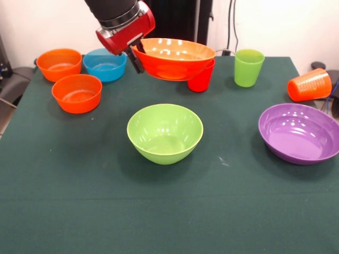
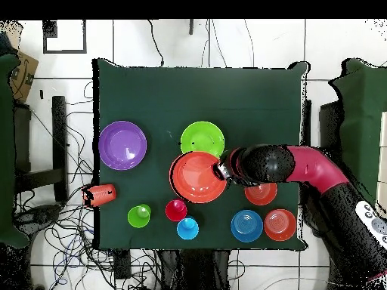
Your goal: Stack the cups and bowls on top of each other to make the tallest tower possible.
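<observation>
— What has the end effector (image 1: 135,53) got?
— It's clamped on the rim of the orange-red bowl (image 1: 175,58), held off the desk (image 1: 79,169) at upper centre.
— And the green bowl (image 1: 165,132)?
— Mid-frame on the desk, just below the lifted one.

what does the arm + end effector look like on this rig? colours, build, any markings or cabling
One arm: glossy red shell sections joined by black segments, thick and tubular, with a rounded elbow. The wrist in the front view is a black cylinder with a silver ring above a red housing. The end effector is small and black, with thin dark fingers. No loose cables on the arm, and no readable markings in either view.
</observation>
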Robot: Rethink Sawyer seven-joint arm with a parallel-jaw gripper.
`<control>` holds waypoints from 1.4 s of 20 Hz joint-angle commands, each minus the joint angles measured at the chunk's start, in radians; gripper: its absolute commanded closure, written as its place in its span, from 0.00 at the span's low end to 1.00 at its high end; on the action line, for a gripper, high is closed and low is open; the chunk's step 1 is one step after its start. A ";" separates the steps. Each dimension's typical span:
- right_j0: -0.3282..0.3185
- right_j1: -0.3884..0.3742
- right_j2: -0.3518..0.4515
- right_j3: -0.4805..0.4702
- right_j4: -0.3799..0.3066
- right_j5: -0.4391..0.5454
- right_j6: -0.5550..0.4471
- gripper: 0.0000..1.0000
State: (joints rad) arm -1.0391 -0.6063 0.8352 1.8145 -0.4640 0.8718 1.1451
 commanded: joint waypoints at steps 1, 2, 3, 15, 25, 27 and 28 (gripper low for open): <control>0.056 0.045 0.011 0.004 -0.024 -0.031 -0.037 1.00; 0.058 0.046 0.009 0.005 -0.027 -0.036 -0.034 1.00; 0.062 0.048 0.007 0.003 -0.030 -0.040 -0.031 1.00; 0.074 0.047 0.000 0.009 -0.030 -0.059 -0.008 1.00; 0.076 0.055 -0.009 0.011 -0.046 -0.079 -0.009 1.00; 0.084 0.061 -0.015 0.007 -0.052 -0.091 0.000 1.00; 0.087 0.065 -0.020 0.007 -0.059 -0.099 0.004 1.00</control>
State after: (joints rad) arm -1.0086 -0.6063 0.8347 1.8145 -0.4676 0.8711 1.1451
